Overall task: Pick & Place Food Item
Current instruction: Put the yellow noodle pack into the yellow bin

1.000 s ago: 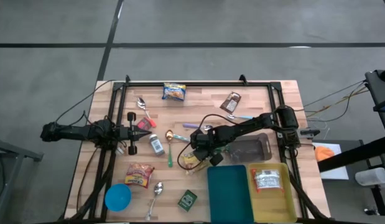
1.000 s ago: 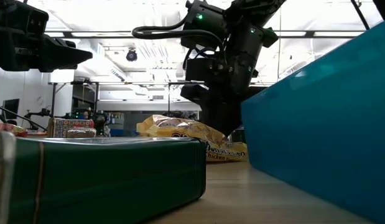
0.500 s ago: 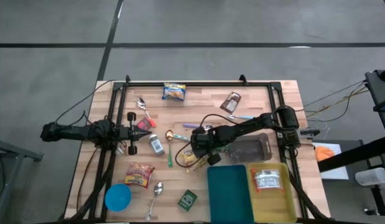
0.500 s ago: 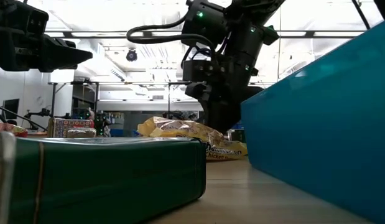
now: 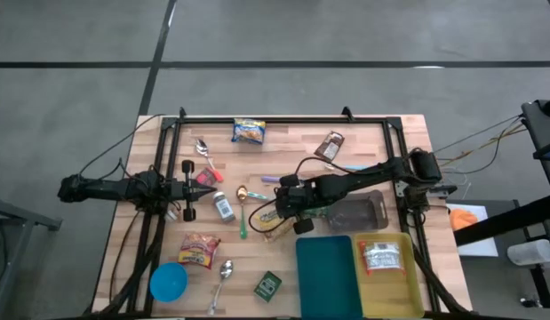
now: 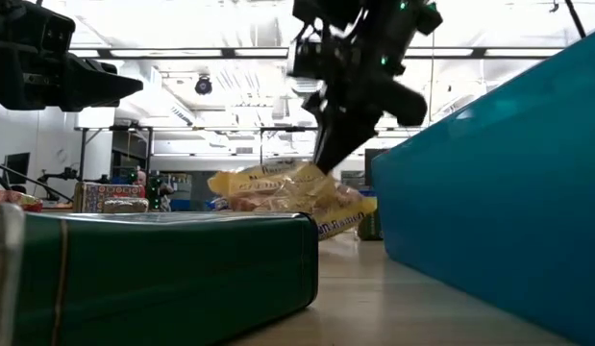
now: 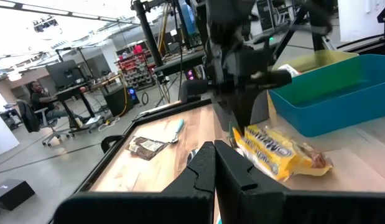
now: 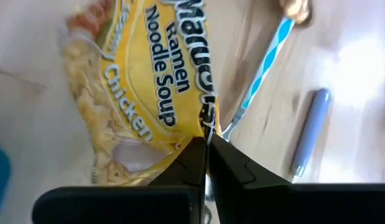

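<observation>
the chicken ramen noodle soup packet [image 8: 148, 93] is pinched at its edge by the right gripper [image 8: 206, 144], just beside the teal bin [image 5: 328, 277]. the left gripper [image 5: 211, 180] is kept clenched and empty, well apart over the worktop [image 5: 283, 147].

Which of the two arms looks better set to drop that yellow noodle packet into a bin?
The right. Its gripper is shut on the edge of the yellow ramen noodle packet, lifted beside the teal bin. The left gripper sits shut and empty, far across the table.
</observation>
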Available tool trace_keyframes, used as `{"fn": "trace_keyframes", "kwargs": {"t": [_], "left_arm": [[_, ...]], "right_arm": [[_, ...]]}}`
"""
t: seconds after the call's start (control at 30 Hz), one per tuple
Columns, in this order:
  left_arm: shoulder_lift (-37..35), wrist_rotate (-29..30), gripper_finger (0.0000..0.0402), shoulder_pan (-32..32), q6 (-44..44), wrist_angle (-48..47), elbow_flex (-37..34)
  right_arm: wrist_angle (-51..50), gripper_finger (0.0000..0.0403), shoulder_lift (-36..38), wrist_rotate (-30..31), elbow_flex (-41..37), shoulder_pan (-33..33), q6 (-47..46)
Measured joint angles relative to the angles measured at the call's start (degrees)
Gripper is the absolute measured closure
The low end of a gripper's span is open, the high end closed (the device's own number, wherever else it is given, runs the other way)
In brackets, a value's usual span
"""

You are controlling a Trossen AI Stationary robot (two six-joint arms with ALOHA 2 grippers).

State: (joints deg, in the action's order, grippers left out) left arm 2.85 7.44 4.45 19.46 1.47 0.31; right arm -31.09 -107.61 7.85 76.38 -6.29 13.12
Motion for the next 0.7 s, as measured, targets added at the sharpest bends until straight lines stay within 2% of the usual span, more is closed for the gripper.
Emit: {"fn": "trace_keyframes", "kwargs": {"t": [0.13, 0.7], "left_arm": [[0.0, 0.0, 0.0402, 0.0, 0.0, 0.0, 0.0], [0.0, 0.0, 0.0402, 0.0, 0.0, 0.0, 0.0]], "right_arm": [[-0.3, 0.039, 1.2, 5.6, 0.0, -1.4, -1.6], [-1.9, 0.039, 1.1, 44.7, -0.1, -9.8, -6.3]]}}
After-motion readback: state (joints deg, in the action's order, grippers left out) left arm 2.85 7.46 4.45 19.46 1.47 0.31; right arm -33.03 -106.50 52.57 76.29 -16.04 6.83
